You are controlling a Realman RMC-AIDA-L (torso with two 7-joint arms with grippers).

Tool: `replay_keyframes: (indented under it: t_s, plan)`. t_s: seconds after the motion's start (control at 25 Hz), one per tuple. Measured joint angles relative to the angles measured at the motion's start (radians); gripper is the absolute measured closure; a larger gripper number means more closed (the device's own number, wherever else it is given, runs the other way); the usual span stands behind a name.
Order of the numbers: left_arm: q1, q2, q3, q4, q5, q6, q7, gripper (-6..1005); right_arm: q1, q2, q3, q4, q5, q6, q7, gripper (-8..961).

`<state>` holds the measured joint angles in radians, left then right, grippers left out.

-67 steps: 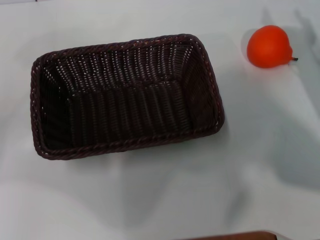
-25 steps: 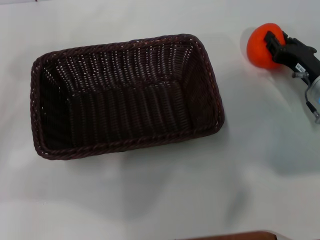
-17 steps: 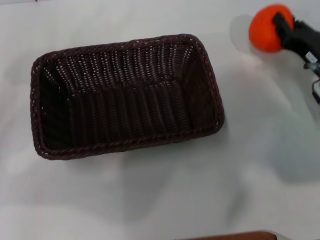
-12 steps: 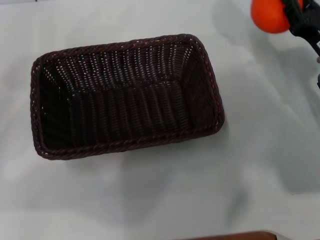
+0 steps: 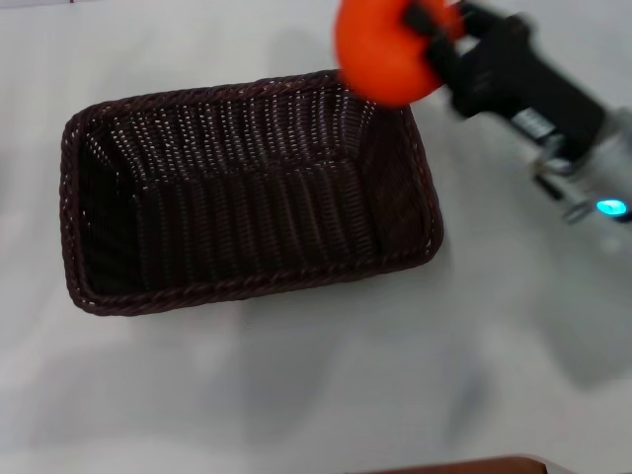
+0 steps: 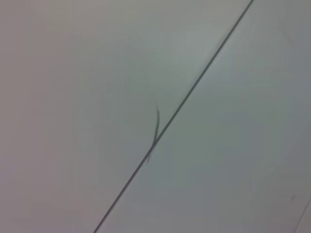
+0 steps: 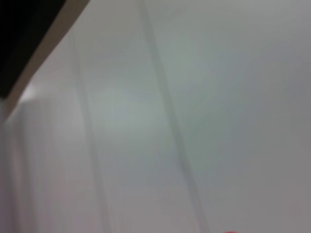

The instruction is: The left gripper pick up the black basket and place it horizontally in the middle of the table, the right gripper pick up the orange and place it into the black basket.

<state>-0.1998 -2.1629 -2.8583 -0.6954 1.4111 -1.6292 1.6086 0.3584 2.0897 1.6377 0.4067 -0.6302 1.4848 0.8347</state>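
— What is seen across the frame, largest first?

— The white table [image 5: 296, 395] is shown filling the head view, and the black basket [image 5: 247, 188] is set on it left of centre, its long side running across the scene and its open mouth turned upward. Nothing is seen inside the basket.

— And the arms?

— The right gripper [image 5: 427, 41] is reached in from the right side, raised off the table, its dark body trailing back toward a small lit blue-green indicator [image 5: 612, 207]. Its fingers are clamped on the orange [image 5: 380, 49] — one dark finger is seen pressed across the fruit's right face.

— Where is the orange placed?

— It is held in the air above the basket's far right corner, overlapping the braided rim in the head view; it is not resting in the basket. The left gripper is not shown in any view; only pale surface crossed by a thin dark line [image 6: 175, 111] is caught by the left wrist camera.
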Motion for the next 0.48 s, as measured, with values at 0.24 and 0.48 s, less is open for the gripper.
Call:
replay_keyframes:
  t_s: [0.24, 0.48]
  plan:
    - [0.013, -0.001, -0.001, 0.013, 0.000, -0.004, 0.011, 297, 0.098, 0.007, -0.179, -0.002, -0.024, -0.124, 0.004, 684]
    - [0.032, 0.000, -0.001, 0.038, 0.000, -0.006, 0.035, 297, 0.097, 0.003, -0.181, 0.015, 0.005, -0.131, 0.005, 401]
